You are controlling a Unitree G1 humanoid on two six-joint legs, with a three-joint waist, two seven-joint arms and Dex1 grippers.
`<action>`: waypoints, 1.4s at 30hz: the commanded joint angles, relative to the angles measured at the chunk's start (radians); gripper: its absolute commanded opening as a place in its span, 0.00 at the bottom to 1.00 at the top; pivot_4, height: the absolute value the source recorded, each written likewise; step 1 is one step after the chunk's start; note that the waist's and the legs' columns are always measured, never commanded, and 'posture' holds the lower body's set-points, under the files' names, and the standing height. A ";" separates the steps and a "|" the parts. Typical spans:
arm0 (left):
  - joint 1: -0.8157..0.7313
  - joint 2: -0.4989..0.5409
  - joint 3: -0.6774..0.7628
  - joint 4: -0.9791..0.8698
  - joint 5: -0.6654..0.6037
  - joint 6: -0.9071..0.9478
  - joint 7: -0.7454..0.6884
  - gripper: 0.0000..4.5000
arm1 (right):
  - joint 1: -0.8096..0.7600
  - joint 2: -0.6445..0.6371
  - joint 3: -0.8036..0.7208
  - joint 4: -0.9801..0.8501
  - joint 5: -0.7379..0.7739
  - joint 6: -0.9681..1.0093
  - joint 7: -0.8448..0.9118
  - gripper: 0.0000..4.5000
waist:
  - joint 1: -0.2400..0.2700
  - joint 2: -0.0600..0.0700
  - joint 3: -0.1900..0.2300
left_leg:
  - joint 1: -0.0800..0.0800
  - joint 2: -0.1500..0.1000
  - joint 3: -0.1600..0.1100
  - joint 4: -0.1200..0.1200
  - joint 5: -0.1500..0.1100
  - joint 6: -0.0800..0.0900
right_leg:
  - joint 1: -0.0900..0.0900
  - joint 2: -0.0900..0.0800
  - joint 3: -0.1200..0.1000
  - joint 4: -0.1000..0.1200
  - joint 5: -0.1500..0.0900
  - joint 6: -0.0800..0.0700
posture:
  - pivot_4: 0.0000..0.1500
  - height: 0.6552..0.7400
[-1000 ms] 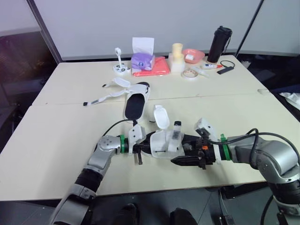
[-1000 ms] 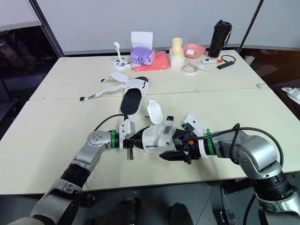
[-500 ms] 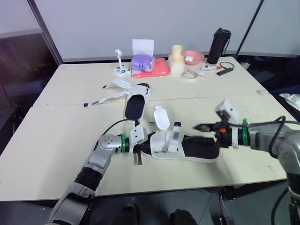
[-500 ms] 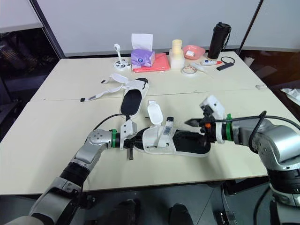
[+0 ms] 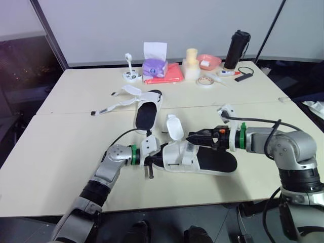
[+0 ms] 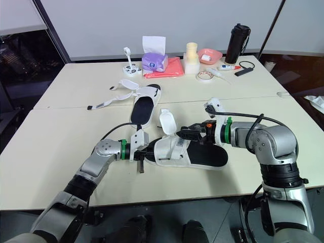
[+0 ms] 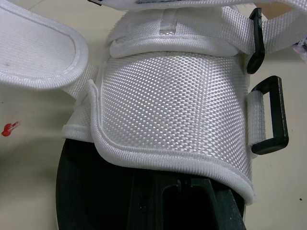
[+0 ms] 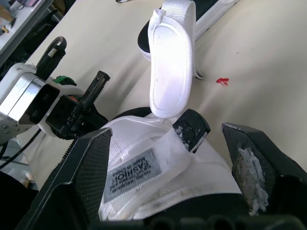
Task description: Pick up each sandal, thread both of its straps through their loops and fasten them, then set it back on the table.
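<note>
The near sandal [image 5: 217, 161], white with a black footbed, lies on the table [image 5: 55, 152]. My left gripper [image 5: 151, 163] is shut on its toe end; in the left wrist view the white upper [image 7: 172, 105] and a black loop [image 7: 271, 115] sit just past that gripper's fingers [image 7: 187, 201]. My right gripper [image 5: 191, 136] is open, hovering over the sandal's upper and pointing left. Its fingers [image 8: 91, 177] straddle the labelled strap [image 8: 129, 167], with a loose flap [image 8: 170, 62] standing up beyond. The second sandal [image 5: 147, 110] lies farther back, its straps spread out to the left.
Along the far edge stand a tissue box [image 5: 154, 61] on a red cloth [image 5: 164, 73], a cream container [image 5: 191, 62], a pink bowl [image 5: 208, 61], a black bottle [image 5: 237, 48], a tape roll [image 5: 204, 80] and a small white stand [image 5: 130, 68].
My right gripper swung out from the sandal's front side to the right, then came back over the upper. The left gripper stayed at the toe.
</note>
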 commanded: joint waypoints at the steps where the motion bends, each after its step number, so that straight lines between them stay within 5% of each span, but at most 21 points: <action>1: 0.044 0.014 -0.053 0.029 0.042 0.039 -0.013 0.00 | -0.028 0.016 0.000 -0.002 0.006 0.000 0.002 0.88 | -0.001 0.000 0.000 | 0.000 0.000 0.000 0.000 0.000 0.000 | 0.000 0.000 0.000 0.000 0.000 0.000 | 1.00 1.00; 3: 0.045 0.014 -0.052 0.026 0.042 0.041 -0.012 0.00 | -0.031 0.024 0.007 0.004 0.007 -0.001 0.002 0.88 | -0.002 0.000 0.000 | 0.000 0.000 0.000 0.000 0.000 0.000 | 0.000 0.000 0.000 0.000 0.000 0.000 | 1.00 1.00; 6: 0.047 0.015 -0.052 0.021 0.041 0.044 -0.010 0.00 | -0.037 0.034 0.018 0.013 0.003 -0.002 0.002 0.70 | -0.002 0.000 0.000 | 0.000 0.000 0.000 0.000 0.000 0.000 | 0.000 0.000 0.000 0.000 0.000 0.000 | 1.00 1.00; 12: 0.051 0.015 -0.052 0.014 0.039 0.050 -0.007 0.00 | -0.058 0.052 0.009 0.013 0.018 0.000 0.005 0.01 | -0.003 0.000 0.000 | 0.000 0.000 0.000 0.000 0.000 0.000 | 0.000 0.000 0.000 0.000 0.000 0.000 | 1.00 1.00; 27: 0.066 0.039 -0.089 -0.002 0.064 0.088 -0.020 0.00 | -0.109 0.001 -0.120 -0.228 0.294 0.087 0.067 0.01 | -0.013 0.000 -0.001 | 0.000 0.000 -0.002 -0.001 0.000 0.000 | 0.000 0.000 0.000 0.000 0.000 0.000 | 1.00 1.00; 42: 0.084 0.046 -0.113 -0.021 0.073 0.090 -0.022 0.00 | -0.187 0.059 0.002 0.086 0.074 -0.142 0.067 0.01 | -0.016 0.001 -0.001 | 0.000 0.000 -0.001 -0.001 0.000 0.000 | 0.000 0.000 0.000 -0.001 0.000 0.000 | 1.00 1.00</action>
